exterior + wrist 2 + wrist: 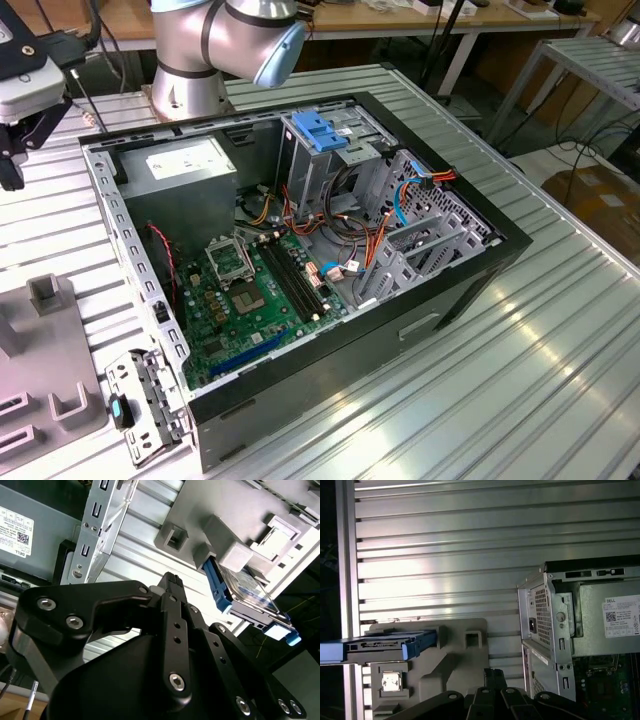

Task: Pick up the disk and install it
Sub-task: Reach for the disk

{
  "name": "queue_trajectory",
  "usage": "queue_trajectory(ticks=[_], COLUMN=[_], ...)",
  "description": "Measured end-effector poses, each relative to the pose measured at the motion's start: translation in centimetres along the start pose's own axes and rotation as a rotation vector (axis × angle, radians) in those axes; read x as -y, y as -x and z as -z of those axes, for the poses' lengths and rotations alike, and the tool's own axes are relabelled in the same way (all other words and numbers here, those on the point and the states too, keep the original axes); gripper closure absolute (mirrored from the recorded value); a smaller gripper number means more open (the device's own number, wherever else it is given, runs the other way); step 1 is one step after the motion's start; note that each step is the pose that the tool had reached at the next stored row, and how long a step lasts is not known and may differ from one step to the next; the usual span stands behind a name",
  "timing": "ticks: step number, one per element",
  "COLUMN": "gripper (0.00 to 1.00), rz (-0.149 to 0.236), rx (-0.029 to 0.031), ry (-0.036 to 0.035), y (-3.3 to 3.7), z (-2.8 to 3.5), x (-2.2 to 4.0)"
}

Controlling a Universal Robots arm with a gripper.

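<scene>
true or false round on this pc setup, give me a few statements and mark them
1. The disk sits in the grey holder, outside the computer case. True.
2. The gripper is holding the disk. False: the disk rests in the holder, apart from the gripper.
3. The computer case is closed up. False: its side is open and the circuit board shows.
4. The disk has blue rails along its sides. True.
5. The power supply box lies on the table beside the case. False: it sits inside the case.
</scene>
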State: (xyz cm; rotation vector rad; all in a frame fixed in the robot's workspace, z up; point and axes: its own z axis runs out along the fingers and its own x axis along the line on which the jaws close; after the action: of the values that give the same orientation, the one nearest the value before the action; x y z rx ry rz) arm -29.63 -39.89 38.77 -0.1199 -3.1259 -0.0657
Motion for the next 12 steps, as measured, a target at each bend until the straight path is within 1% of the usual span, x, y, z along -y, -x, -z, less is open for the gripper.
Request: queue_trajectory(ticks=[12], gripper=[0.89], rz=[0.0], rx=[-0.001], ry=[-0.0001], y=[-1.32], z=[-0.04], x=[0.1])
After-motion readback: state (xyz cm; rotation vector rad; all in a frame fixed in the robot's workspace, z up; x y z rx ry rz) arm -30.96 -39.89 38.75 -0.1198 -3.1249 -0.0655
